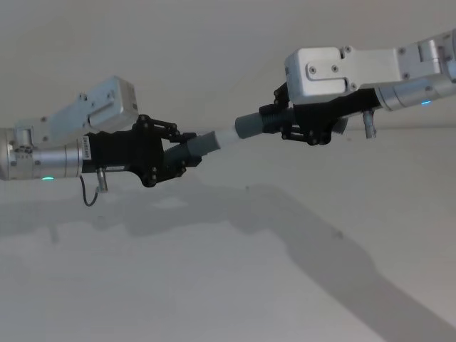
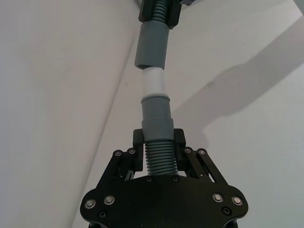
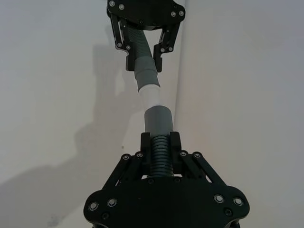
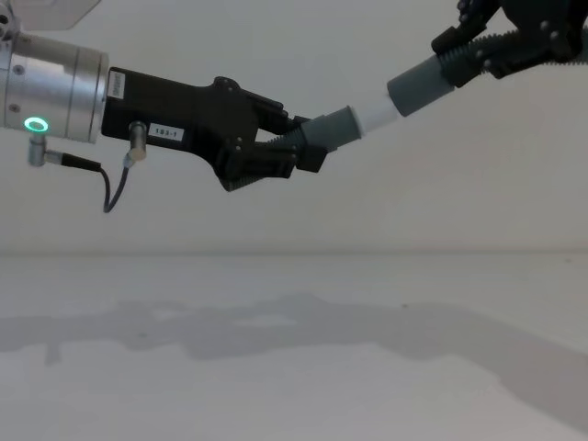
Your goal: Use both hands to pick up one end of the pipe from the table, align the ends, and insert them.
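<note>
Nearest, the left gripper pinches the pipe piece with the white tip, high above the table. Beyond, the right gripper clamps the other piece, whose mouth already surrounds the tip. Seating it likely needs a straight push along one axis, without twisting.

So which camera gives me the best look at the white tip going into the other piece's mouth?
The left wrist view: it looks straight along the pipe, showing the white tip entering the grey mouth, a stretch of white uncovered. The right wrist view shows the joint nearer; head and chest views show it side-on and small, held above the table.
</note>
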